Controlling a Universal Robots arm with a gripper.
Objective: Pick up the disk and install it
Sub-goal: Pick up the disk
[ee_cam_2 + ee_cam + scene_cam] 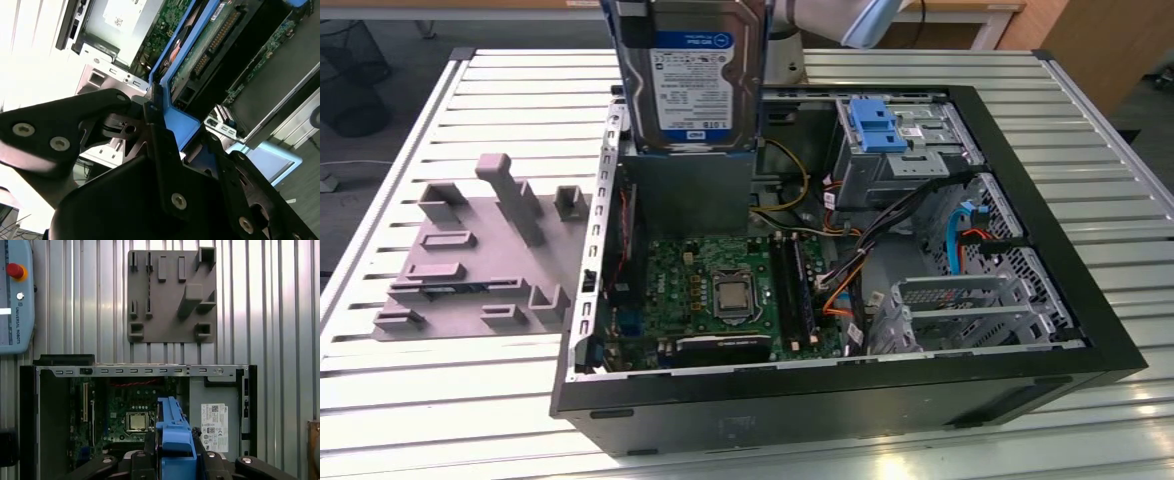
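Inspection findings:

1. The disk [687,80] hangs upright in the air above the open computer case [1067,335]. Its white-and-blue label faces the exterior camera, and it touches no part of the case.
2. The gripper [175,452] is clamped on the disk. In the second wrist view the black fingers [155,112] press against the blue carrier frame from both sides.
3. In the first wrist view the carrier edge sits over the line where the motherboard [125,405] meets the grey metal box [215,395] with a white sticker.
4. The case lies on its side on the slatted metal table [454,400].
5. 1 separate blue bracket [878,125] sits in the drive bay at the exterior view's right.
6. A grey fixture plate [467,270] lies on the table beside the case, at the exterior view's left.
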